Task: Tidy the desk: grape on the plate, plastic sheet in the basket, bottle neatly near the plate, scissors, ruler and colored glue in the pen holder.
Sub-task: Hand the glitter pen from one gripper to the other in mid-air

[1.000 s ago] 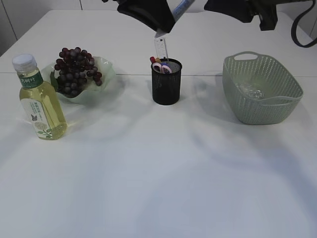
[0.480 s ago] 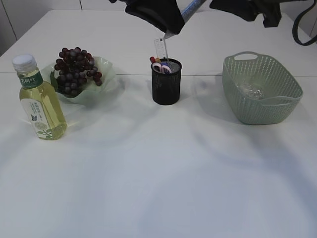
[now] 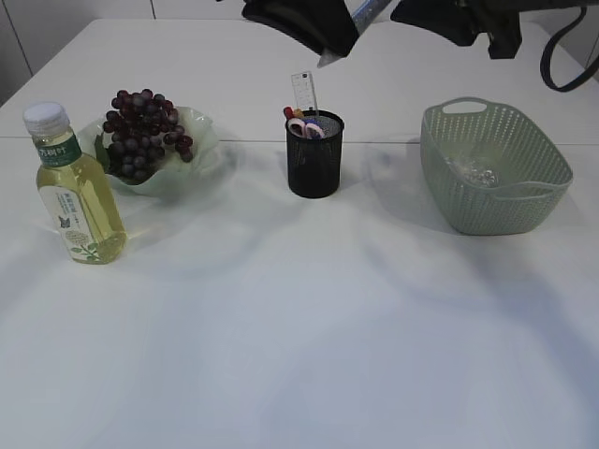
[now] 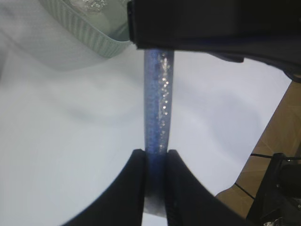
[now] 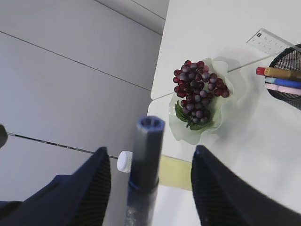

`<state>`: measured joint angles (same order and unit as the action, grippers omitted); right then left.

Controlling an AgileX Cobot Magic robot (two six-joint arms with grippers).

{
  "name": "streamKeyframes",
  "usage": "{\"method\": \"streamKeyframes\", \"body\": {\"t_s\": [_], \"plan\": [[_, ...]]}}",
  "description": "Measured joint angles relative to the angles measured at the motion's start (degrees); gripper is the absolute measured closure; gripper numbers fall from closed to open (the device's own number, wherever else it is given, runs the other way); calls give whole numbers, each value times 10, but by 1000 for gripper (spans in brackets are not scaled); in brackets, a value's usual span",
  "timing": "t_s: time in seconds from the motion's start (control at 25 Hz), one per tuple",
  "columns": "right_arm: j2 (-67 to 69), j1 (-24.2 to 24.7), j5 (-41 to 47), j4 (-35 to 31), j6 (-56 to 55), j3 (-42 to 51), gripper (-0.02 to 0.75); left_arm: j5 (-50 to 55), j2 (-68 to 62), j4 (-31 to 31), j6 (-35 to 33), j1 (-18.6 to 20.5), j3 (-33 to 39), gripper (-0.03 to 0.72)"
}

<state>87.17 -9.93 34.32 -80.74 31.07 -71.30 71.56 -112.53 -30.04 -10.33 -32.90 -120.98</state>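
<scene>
Landmark: pen holder [image 3: 314, 154], black mesh, upright on the white table [image 3: 299, 318].

Left hand [image 4: 155, 181]: fingers pressed together on a blue glitter glue stick [image 4: 159, 108], which runs straight up between them in the left wrist view. In the exterior view this hand sits at the top edge, above and slightly right of the pen holder, tilted, with the stick's pale tip [image 3: 328, 60] pointing down-left toward the holder; the tip is clear of it, well above the rim.

Right hand [image 5: 150, 188]: fingers spread wide apart, a dark tube standing between them without touching either. The arm [image 3: 459, 19] is high at the top edge, up and right of the pen holder.

In the pen holder: ruler [image 3: 304, 94] standing upright, pink scissors handles [image 3: 306, 128], coloured pens.

Left of the pen holder: grapes [image 3: 140, 133] on the pale green plate [image 3: 201, 126]; further left and nearer the camera, a bottle [image 3: 77, 187] upright beside the plate.

Right of the pen holder: green basket [image 3: 496, 201], crumpled plastic sheet [image 3: 471, 170] inside.
</scene>
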Motion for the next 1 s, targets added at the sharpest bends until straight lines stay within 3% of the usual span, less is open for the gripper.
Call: {"method": "streamKeyframes", "body": {"t_s": [0.32, 1.0], "plan": [[2, 0, 0, -32, 22, 0, 307, 0, 0, -5, -5, 0, 0, 610], [2, 0, 9, -41, 49, 0, 562, 0, 0, -20, -5, 0, 0, 610]]}}
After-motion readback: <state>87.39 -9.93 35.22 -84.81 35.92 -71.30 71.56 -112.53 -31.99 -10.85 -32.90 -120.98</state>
